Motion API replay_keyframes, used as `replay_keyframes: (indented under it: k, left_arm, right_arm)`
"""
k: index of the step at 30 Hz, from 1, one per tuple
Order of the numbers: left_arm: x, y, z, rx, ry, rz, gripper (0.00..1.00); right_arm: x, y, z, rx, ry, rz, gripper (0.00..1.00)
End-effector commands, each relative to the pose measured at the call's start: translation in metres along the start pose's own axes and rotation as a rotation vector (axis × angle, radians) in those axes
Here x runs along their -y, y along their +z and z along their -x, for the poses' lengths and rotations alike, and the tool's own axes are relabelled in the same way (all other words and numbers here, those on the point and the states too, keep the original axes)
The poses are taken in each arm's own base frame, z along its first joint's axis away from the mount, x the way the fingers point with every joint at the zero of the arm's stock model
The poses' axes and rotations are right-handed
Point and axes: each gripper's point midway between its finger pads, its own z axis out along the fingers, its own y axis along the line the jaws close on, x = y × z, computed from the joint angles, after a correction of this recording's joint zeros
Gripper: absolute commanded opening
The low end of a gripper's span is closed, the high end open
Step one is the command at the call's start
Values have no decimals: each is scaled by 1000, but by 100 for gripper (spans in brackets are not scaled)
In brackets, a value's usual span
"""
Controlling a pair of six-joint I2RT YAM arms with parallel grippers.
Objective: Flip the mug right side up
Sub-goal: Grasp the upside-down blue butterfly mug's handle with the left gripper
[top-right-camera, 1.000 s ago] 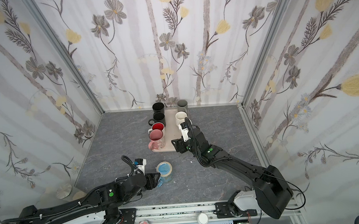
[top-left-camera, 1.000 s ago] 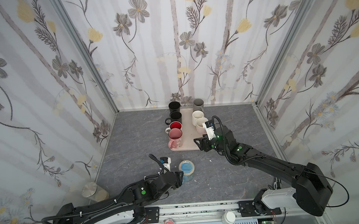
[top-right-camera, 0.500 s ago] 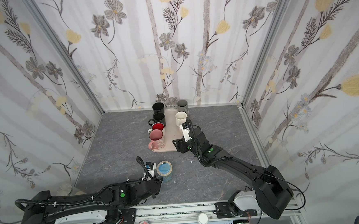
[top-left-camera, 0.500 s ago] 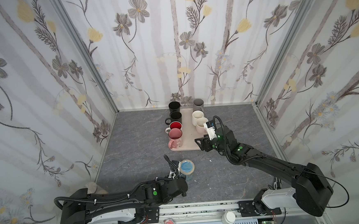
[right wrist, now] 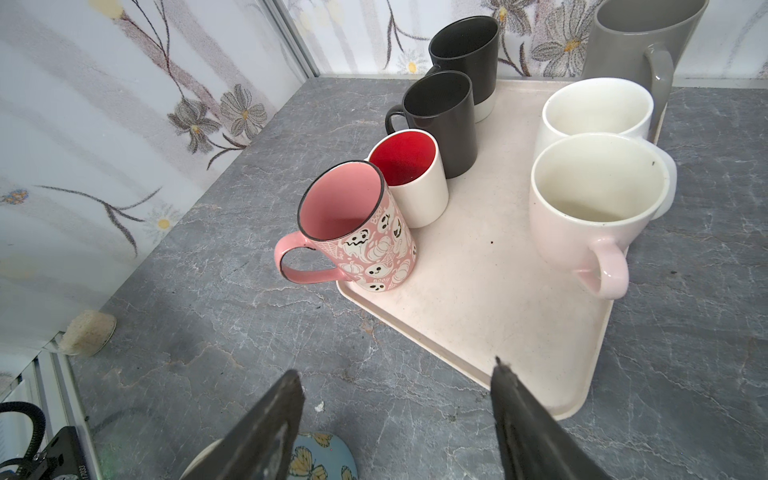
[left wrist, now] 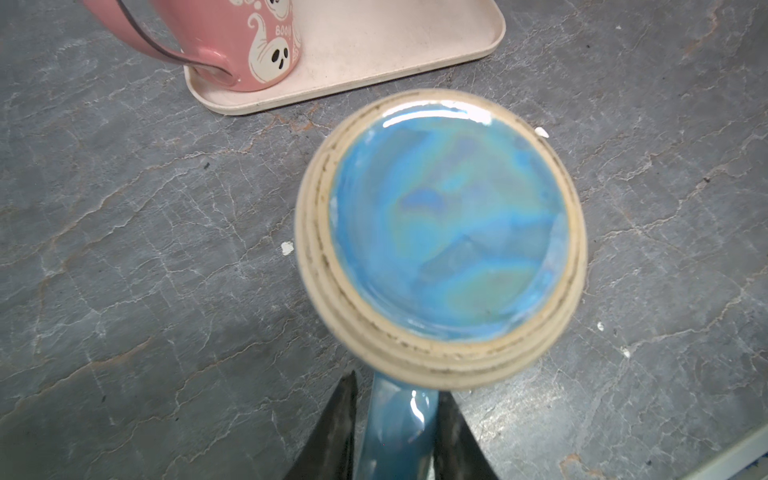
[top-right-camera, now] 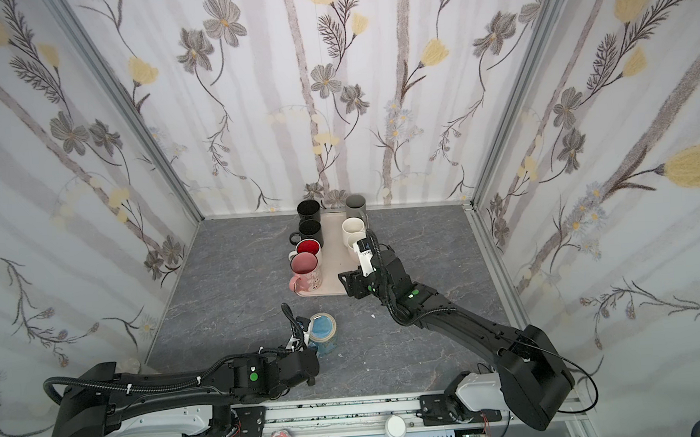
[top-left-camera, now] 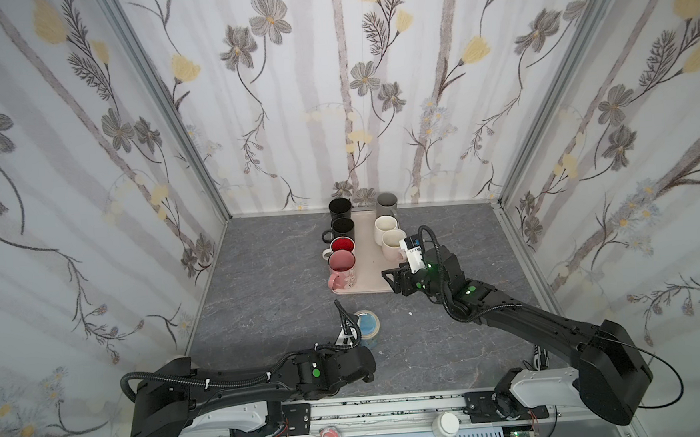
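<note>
- The blue mug [left wrist: 440,224] is seen mouth-down on the counter [left wrist: 145,208], with its glazed base facing up, directly ahead of the left end effector [left wrist: 397,399].
- The left end effector is set narrow, with the mug's handle [left wrist: 395,432] between its fingers [left wrist: 332,440]. The fingers sit at the glaze or all but touching it, and a firm hold cannot be confirmed.
- The right end effector [right wrist: 395,368] is held wide and empty. It hangs by the near corner of the tray [right wrist: 478,291], apart from the blue mug.
- The step in hand is judged to be securing the handle before the lift and flip. Nothing of the turn itself is done.
- Risk: the handle is glossy and curved. If only its edge is pinched, the heavy body could swing or slip out once it is lifted.
- Risk: the weight hangs well ahead of the fingers. If the mug is rotated too low, its rim could be dragged or knocked on the counter.
- Risk: the tray and the pink ghost mug [left wrist: 249,41] stand just beyond the blue mug. A wide, forward swing could clip them.
- Risk: if the mug is released while tilted, it could be left on its side rather than upright.
- In a top view [top-left-camera: 366,324] the mug is partly covered by the left wrist cabling, so the clearance there cannot be judged.
</note>
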Motion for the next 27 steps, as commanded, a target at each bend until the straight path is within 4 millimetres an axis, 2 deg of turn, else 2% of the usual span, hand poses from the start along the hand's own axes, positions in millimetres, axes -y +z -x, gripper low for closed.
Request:
replay_keyframes:
  k: [1, 10, 17, 21, 27]
  left_arm:
    - [-8, 0, 7, 32, 30, 55, 22]
    - [-5, -2, 13, 58, 42, 46, 0]
    - [4, -8, 27, 104, 16, 10, 0]
    - [10, -19, 41, 163, -38, -52, 0]
    - [4, -30, 56, 223, -110, -74, 0]
  right_arm:
    - [-5, -3, 8, 34, 2, 22, 71]
    - [-5, -4, 11, 45, 16, 25, 72]
    - [-4, -5, 10, 47, 25, 20, 71]
    - [-4, -8, 12, 64, 32, 21, 71]
    - [-3, -13, 16, 93, 52, 18, 71]
